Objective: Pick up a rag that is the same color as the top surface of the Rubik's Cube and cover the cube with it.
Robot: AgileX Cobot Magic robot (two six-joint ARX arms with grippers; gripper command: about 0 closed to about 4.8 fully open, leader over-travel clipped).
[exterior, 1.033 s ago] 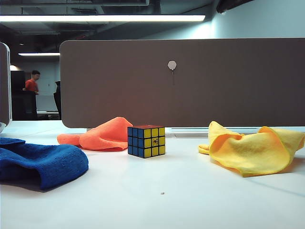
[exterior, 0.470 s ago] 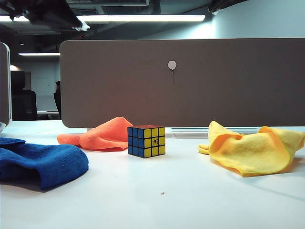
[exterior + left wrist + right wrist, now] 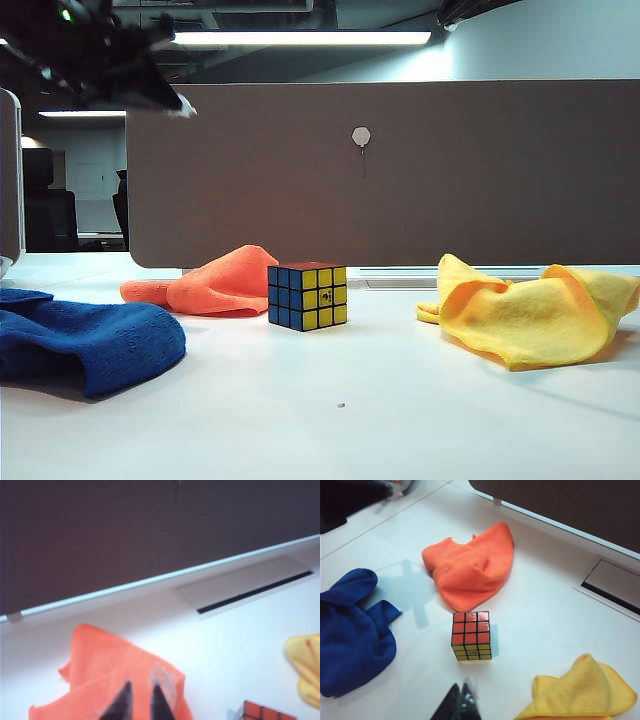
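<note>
The orange rag (image 3: 215, 283) lies crumpled on the table just left of and behind the Rubik's Cube (image 3: 307, 295), whose top face is orange-red (image 3: 471, 627). My left gripper (image 3: 172, 100) hangs high above the table's left side. In the left wrist view it (image 3: 141, 694) points down at the rag (image 3: 115, 670), its fingertips a narrow gap apart with nothing between them. My right gripper (image 3: 462, 692) is shut and empty, hovering on the near side of the cube. It just shows at the top edge of the exterior view.
A thick blue towel (image 3: 85, 340) lies at the front left and a yellow cloth (image 3: 530, 310) at the right. A brown partition (image 3: 400, 170) closes off the back of the table, with a slotted cable hatch (image 3: 615, 585) in front of it.
My left arm has come into the exterior view at the upper left and dropped lower and further right. Rag, cube and other cloths have not moved.
</note>
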